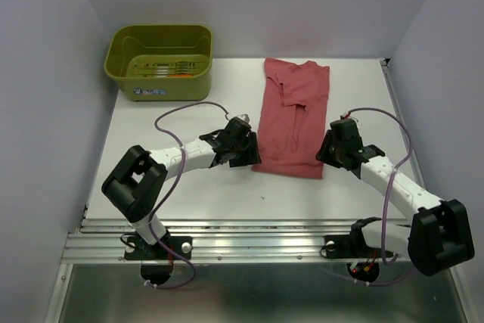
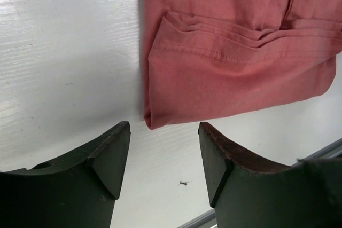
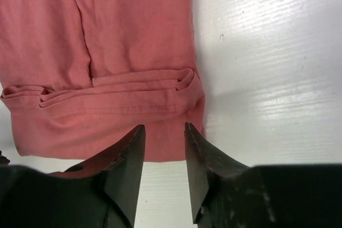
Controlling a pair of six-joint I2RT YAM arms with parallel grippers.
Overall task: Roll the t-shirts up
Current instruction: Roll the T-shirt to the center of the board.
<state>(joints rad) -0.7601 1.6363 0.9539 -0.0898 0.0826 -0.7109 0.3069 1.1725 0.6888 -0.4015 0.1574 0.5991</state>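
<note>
So the shirt (image 1: 293,119) lies flat on the table (image 1: 151,179), folded into a long strip with the near hem turned over once. It looks soft, light and floppy, so I'd pinch both near corners of that fold. My left gripper (image 2: 164,132) is wide and empty beside one corner. My right gripper (image 3: 164,132) is narrower and sits over the other, holding nothing.

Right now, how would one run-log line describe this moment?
t-shirt: folded strip, flat on table | left gripper: open, at near-left corner | right gripper: open, above near hem | held: nothing
</note>
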